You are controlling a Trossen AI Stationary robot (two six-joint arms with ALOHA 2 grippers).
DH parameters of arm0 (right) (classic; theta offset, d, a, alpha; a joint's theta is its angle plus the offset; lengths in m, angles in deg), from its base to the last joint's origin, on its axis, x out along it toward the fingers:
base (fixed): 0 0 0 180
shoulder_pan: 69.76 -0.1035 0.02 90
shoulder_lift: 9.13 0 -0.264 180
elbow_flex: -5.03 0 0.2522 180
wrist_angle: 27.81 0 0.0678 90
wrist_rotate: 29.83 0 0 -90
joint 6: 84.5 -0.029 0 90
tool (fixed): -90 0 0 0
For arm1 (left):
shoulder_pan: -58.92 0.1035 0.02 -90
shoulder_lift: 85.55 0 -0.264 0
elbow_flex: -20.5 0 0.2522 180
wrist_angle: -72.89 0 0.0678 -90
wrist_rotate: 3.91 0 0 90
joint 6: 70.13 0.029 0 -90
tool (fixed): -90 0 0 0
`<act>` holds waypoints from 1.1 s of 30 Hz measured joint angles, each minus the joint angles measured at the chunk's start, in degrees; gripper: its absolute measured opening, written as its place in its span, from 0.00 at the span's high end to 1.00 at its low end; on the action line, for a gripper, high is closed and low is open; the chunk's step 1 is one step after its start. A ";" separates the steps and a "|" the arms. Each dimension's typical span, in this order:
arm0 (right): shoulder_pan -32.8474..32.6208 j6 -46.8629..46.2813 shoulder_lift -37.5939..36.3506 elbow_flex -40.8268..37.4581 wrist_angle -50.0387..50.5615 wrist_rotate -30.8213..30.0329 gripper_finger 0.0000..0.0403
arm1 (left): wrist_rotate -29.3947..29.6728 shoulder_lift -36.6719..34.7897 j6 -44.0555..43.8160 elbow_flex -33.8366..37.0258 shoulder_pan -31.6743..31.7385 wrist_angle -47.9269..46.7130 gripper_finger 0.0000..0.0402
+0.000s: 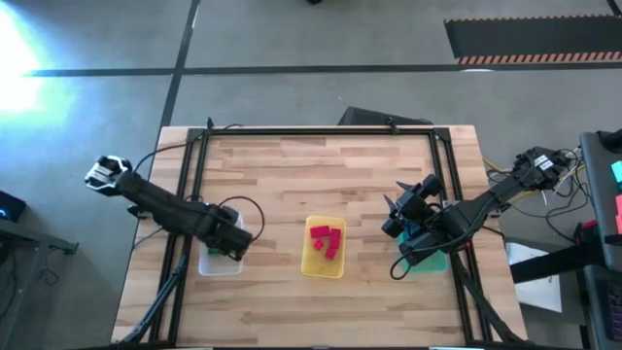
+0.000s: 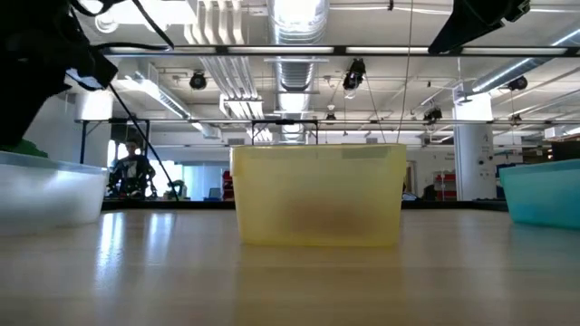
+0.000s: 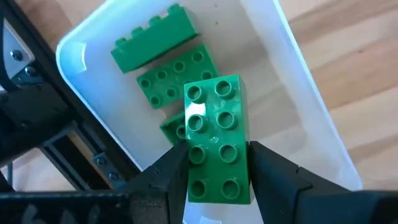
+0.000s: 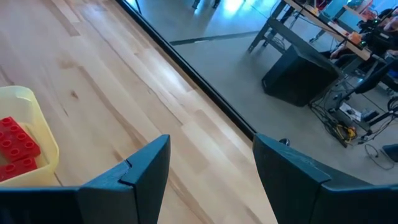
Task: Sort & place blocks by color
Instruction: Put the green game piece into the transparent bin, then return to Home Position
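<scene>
Though your worktop (image 1: 292, 175) shows no loose bricks, one green block (image 3: 216, 140) is gripped in the left gripper's (image 3: 217, 171) jaws over the clear tray (image 3: 311, 106), where three green ones lie; red blocks (image 1: 327, 240) sit in the yellow tray (image 1: 324, 268). Your right gripper (image 4: 208, 168) hangs over the teal tray (image 2: 544, 190), jaws wide, empty. No readable writing shows

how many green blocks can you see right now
4: one held in the left gripper over the clear tray, that block; three lying in the tray. More may be hidden beneath.
</scene>
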 joint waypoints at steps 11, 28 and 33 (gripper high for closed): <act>0.00 1.53 0.00 0.00 0.02 0.01 0.46 | 3.43 2.59 0.41 -0.02 2.40 0.61 0.67; -0.02 2.29 0.00 0.00 0.00 -1.31 0.46 | 4.65 2.73 2.10 -0.04 2.41 1.31 0.37; -0.02 2.27 0.00 0.00 0.00 -1.38 0.46 | 4.77 2.73 8.37 -0.09 2.40 3.14 0.36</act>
